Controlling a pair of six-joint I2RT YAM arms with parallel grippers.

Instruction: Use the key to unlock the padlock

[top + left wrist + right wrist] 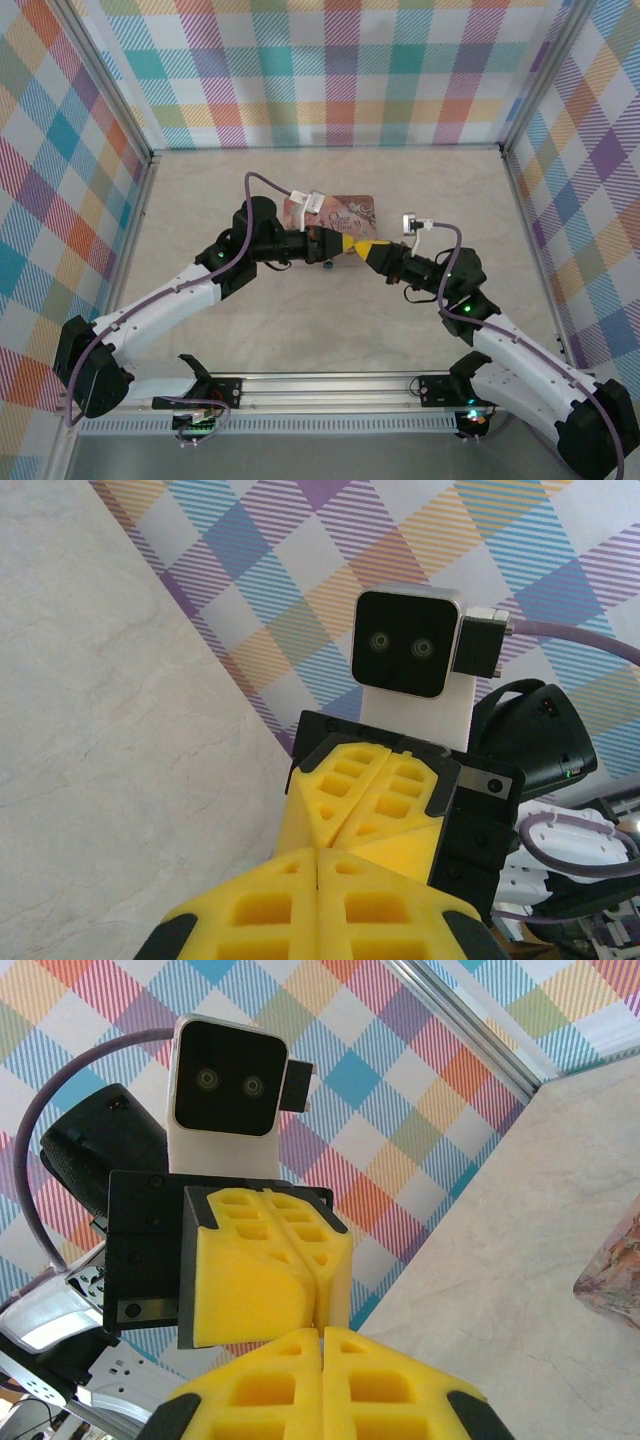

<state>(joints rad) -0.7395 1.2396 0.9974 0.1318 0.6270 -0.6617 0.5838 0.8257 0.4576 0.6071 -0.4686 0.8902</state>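
My left gripper and right gripper meet tip to tip above the table, just in front of the pink picture tin. In the left wrist view my left gripper is shut, its yellow pads pressed together, and the right gripper's fingers touch its tips. Seen from the right wrist, my right gripper is shut too, against the left gripper's fingers. The key is hidden, and the padlock shows at the tin's front edge; nothing shows between either pair of pads.
The marbled beige table is boxed in by checked walls with metal corner posts. An edge of the pink tin lies on the table at the right of the right wrist view.
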